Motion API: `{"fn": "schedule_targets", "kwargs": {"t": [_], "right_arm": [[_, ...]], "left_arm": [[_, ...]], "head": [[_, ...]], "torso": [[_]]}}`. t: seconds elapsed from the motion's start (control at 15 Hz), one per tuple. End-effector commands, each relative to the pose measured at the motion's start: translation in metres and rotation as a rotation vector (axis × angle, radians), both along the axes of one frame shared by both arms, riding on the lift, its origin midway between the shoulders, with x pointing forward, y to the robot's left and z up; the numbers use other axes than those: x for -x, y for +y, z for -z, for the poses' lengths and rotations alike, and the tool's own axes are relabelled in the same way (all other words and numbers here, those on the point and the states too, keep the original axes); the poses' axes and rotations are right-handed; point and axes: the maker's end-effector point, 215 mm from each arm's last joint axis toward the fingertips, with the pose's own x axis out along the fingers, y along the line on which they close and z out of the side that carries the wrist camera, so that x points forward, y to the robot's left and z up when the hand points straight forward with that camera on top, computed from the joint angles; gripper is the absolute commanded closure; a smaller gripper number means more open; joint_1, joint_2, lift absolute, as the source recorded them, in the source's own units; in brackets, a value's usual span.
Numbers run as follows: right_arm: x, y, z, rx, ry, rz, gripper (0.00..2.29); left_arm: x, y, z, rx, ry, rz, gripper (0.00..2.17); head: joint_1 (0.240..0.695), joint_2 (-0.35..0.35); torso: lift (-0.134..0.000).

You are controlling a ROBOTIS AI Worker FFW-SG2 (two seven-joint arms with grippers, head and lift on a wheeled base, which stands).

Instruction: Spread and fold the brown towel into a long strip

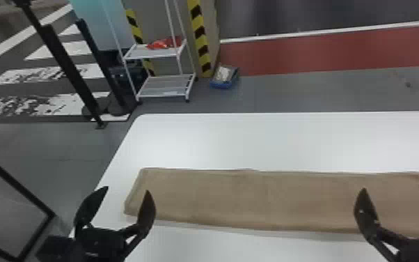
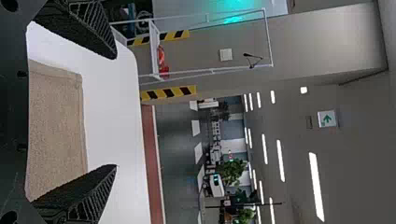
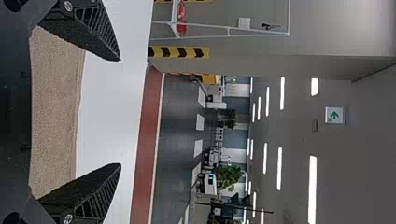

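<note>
Brown towel (image 3: 55, 112) on white table (image 3: 109, 112)

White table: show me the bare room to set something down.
The widest bare patch of the table lies between the towel and the table's far edge. Another lies on the towel's near side, between the left gripper and right gripper. It's crowded by the towel's left end and toward its right, where the grippers are.

Green arrow (image 2: 327, 119) on white overhead sign (image 2: 321, 113)
</note>
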Motion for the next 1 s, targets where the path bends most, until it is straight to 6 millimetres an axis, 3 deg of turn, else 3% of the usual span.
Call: {"fn": "schedule_targets", "kwargs": {"t": [0.0, 0.93], "right_arm": [[-0.0008, -0.0008, 0.002, -0.001, 0.006, 0.006, 0.08], [-0.0033, -0.0015, 0.0026, -0.006, 0.0, 0.018, 0.08]], "left_arm": [[0.0003, -0.0028, 0.0008, 0.002, 0.002, 0.011, 0.07], [0.0021, -0.0046, -0.0004, 0.002, 0.003, 0.018, 0.07]], "head": [[0.695, 0.26], [0.695, 0.25]], "torso": [[-0.112], [-0.112]]}}
